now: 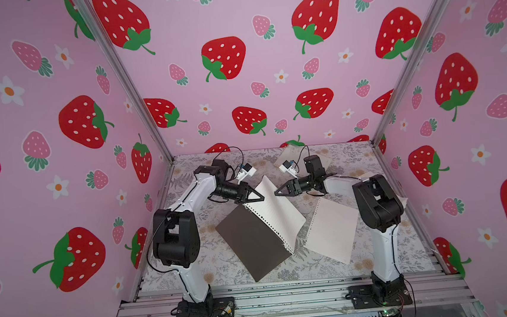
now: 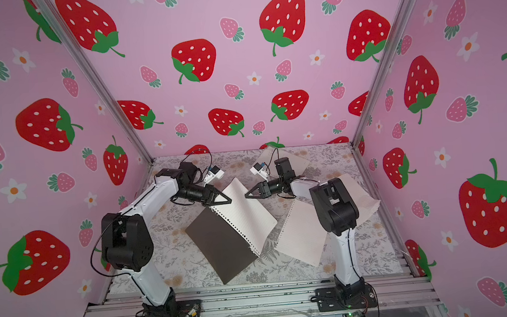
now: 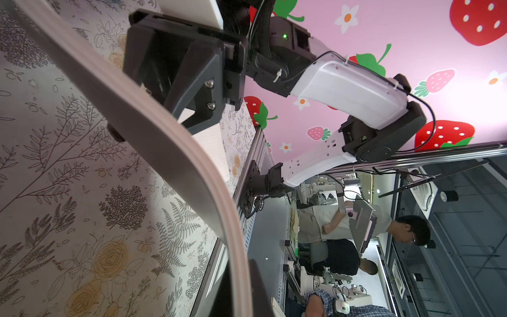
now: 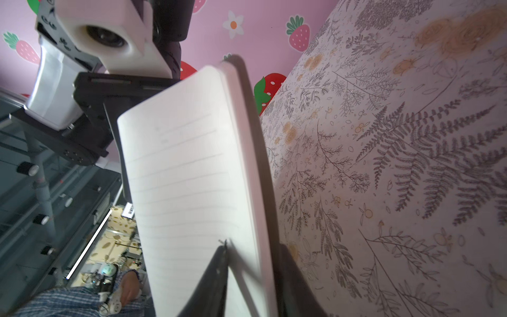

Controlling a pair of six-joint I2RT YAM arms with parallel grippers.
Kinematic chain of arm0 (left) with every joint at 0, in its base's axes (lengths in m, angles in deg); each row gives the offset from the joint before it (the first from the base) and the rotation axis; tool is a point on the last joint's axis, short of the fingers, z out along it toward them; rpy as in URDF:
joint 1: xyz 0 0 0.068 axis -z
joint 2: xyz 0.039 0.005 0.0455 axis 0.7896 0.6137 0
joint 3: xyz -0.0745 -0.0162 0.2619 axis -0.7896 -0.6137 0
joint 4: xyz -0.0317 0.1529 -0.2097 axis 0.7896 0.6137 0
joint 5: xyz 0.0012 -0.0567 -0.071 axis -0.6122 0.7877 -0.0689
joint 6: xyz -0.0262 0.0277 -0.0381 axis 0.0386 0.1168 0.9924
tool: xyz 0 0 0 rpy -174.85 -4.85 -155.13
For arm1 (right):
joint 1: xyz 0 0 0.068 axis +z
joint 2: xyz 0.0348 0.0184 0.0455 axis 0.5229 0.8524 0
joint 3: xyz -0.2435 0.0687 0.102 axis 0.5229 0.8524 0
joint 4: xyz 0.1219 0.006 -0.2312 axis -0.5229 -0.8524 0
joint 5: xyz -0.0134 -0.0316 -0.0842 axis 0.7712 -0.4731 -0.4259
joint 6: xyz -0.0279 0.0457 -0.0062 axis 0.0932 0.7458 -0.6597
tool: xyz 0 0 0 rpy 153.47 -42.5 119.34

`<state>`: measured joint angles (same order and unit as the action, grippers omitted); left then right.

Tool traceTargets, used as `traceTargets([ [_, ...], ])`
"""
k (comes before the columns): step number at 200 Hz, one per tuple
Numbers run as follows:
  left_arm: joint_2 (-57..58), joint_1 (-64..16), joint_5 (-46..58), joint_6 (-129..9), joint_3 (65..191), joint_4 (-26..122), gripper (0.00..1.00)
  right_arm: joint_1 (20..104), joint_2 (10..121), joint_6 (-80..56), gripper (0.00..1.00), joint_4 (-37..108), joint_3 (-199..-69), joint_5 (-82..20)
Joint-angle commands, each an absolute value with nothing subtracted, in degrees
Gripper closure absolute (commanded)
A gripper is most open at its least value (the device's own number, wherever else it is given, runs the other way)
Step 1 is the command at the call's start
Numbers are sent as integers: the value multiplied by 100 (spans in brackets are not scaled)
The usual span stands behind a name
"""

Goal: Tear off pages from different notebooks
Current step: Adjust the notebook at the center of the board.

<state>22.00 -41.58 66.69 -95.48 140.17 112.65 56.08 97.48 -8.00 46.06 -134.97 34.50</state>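
Note:
The dark notebook (image 1: 249,243) lies open mid-table, its brown-grey cover flat and its white lined pages (image 1: 276,213) raised to the right. My left gripper (image 1: 257,197) is shut on the far corner of that stack by the spiral; the pages (image 3: 192,170) run between its fingers. My right gripper (image 1: 278,193) is closing on the stack's far free edge: one finger (image 4: 216,274) lies on the lined face, the other sits behind the pages (image 4: 186,178). A torn page (image 1: 332,230) lies flat to the right. The cream notebook (image 2: 300,161) sits at the back, partly hidden by the right arm.
Another white sheet (image 2: 365,201) lies under the right arm's elbow near the right wall. The floral table cover (image 1: 224,270) is bounded by strawberry walls on three sides and an aluminium rail (image 1: 288,299) at the front, where both arm bases stand.

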Motion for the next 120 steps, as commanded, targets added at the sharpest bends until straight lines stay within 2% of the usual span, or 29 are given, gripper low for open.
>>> traceTargets([
  [1, 2497, -4220, 6933, -9850, 14348, 11069, 100, 5739, 9316, -781, 95, 4572, -13433, 4074],
  [6, 2546, -4236, 6932, -9862, 14377, 11091, 100, 5729, 9290, -823, 100, 4512, -13424, 4067],
  [41, 2958, -4269, 6660, -9861, 14582, 11204, 100, 5658, 9111, -1414, 100, 3624, -13477, 3945],
  [71, 3304, -4226, 6379, -9512, 14652, 10946, 100, 5683, 9223, -1866, 100, 2874, -13689, 3269],
  [76, 3385, -4213, 6374, -9473, 14693, 10940, 96, 5692, 9268, -1889, 100, 2808, -13726, 3117],
  [80, 3455, -4210, 6374, -9448, 14741, 10948, 89, 5697, 9309, -1842, 100, 2828, -13739, 2958],
  [93, 3681, -4187, 6408, -9425, 14943, 11052, 82, 5727, 9434, -1784, 100, 2770, -13827, 2493],
  [112, 3955, -4177, 6548, -9435, 15191, 11142, 81, 5793, 9583, -1750, 100, 2623, -14025, 1858],
  [120, 4024, -4178, 6626, -9424, 15253, 11142, 83, 5827, 9638, -1721, 100, 2566, -14120, 1570],
])
